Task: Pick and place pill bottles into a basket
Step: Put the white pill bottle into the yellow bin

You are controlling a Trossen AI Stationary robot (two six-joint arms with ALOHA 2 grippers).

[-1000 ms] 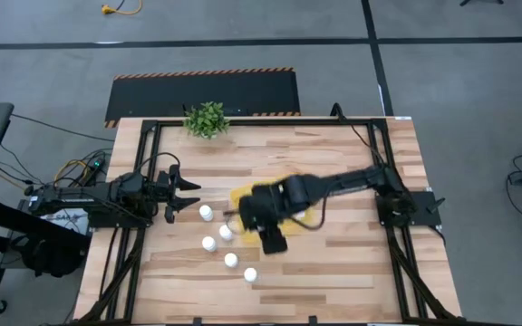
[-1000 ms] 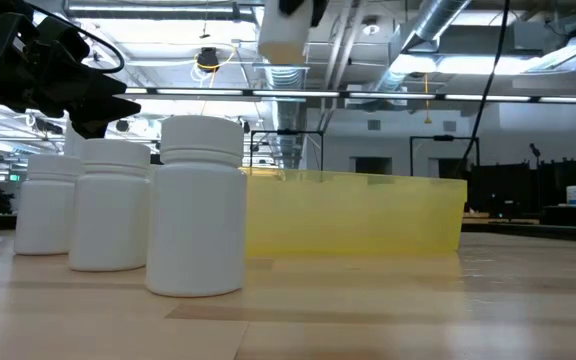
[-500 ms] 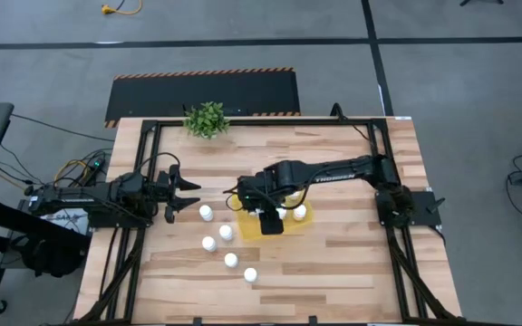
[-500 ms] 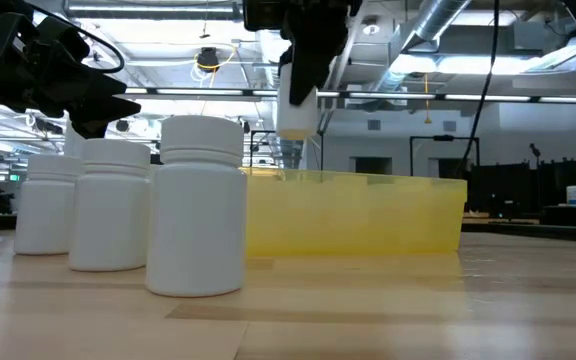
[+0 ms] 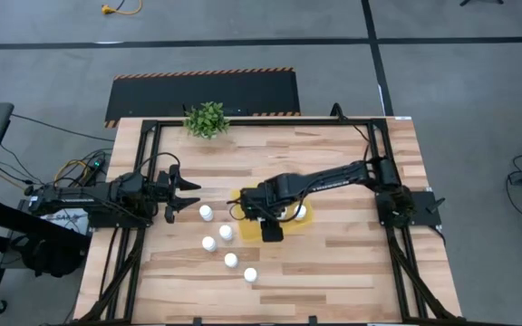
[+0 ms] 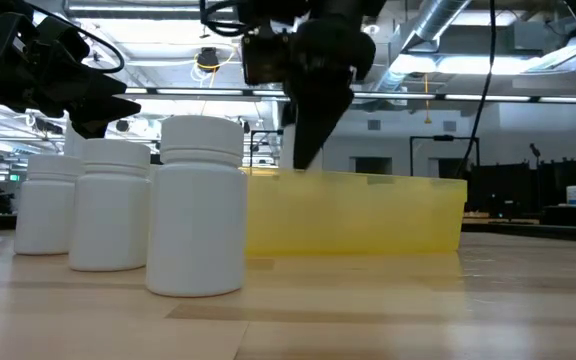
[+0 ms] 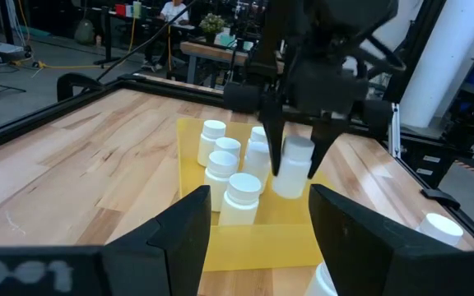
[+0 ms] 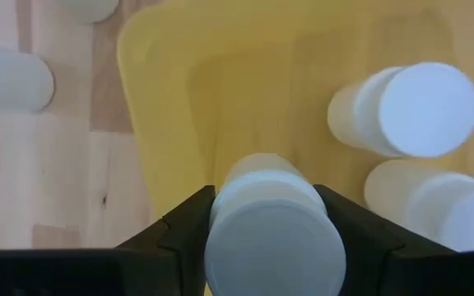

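Nearest the low camera, three loose bottles (image 6: 200, 205) stand in a row on the desk (image 6: 368, 310), exactly where they stood a second ago, and from above five bottles (image 5: 230, 260) in all sit scattered on the bare wood near the basket's left edge. Behind them is the yellow basket (image 6: 368, 215), and here's the change: the right tool (image 7: 295, 164) has come down over it. A second ago it was high above the basket with its bottle; half a second ago the bottle hung clear above the rim; now, seen from table height, the dark fingers reach down to the wall's top edge. The held bottle (image 7: 293, 168) is clamped between the right tool's fingers, upright, cap up, hanging just over the basket floor; I can't tell if it touches down. Several bottles (image 7: 229, 168) already stand inside the basket, just beside the held one. Off at the desk's left side, the left tool (image 5: 185, 194) waits, unmoved through all three moments, fingers parted and holding nothing. Farthest back, a small plant (image 5: 207, 119) sits at the desk's far edge.
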